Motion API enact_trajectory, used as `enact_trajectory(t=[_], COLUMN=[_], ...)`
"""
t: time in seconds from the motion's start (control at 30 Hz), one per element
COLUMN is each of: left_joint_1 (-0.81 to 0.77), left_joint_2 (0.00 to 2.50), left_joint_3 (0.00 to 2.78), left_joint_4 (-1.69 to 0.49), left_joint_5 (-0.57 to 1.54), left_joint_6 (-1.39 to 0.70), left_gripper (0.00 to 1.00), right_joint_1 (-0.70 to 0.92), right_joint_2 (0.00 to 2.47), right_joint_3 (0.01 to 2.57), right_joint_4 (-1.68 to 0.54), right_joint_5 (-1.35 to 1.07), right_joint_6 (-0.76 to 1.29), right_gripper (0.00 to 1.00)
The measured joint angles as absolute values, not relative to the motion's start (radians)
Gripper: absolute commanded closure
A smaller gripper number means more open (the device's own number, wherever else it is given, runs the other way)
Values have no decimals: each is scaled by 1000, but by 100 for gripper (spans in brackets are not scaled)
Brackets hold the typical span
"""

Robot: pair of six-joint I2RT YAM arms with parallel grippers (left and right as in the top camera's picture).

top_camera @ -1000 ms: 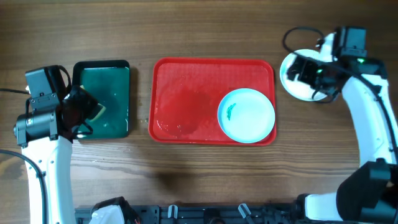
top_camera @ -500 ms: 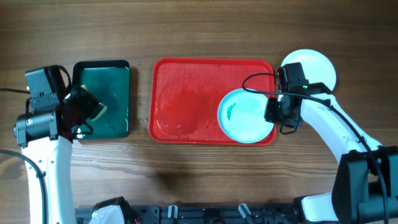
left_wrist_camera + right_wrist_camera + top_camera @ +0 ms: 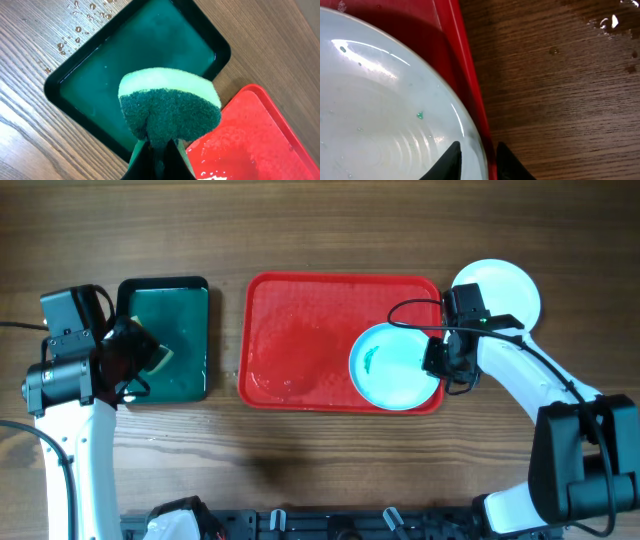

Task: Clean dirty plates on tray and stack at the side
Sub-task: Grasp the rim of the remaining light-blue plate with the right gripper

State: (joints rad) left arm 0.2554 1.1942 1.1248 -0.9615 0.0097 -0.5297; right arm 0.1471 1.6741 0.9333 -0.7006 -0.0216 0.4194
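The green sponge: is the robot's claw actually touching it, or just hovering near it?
Touching. The left wrist view shows the left gripper pinching the lower edge of the green sponge between its two fingers, with the sponge bulging out above them.

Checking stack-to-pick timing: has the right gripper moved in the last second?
Yes. The right gripper left the white plate, moving down-left in overhead to the aqua plate's right rim on the tray.

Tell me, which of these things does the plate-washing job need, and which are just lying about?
Job: aqua plate, red tray, white plate at the side, sponge, green tray.
Lying about: water drops on the table.
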Motion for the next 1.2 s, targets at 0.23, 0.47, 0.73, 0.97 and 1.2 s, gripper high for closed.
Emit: enact_trajectory(t=[0.23,0.47,0.73,0.97,1.2], left_joint_1=[255,255,255,255,255], left_joint_2=[1194,1194,1194,1194,1194], left_joint_3=[1125,1125,1125,1125,1125], left_joint_4=[-962,-962,-962,-962,-962], left_joint_5=[13,18,25,25,25], left_joint_6=[-530,-530,-530,-530,-530], left_gripper=[96,96,96,96,96], right_joint_1=[147,148,148,148,148], right_joint_2=[1674,1674,1674,1674,1686], right_joint_3=[930,933,959,953,950], right_joint_4=[-690,-716,-796,-756,-718], right_joint_5=[-86,-101,-104,-105,-144], right_joint_6=[419,419,419,419,420], right_gripper=[75,73,80,83,85])
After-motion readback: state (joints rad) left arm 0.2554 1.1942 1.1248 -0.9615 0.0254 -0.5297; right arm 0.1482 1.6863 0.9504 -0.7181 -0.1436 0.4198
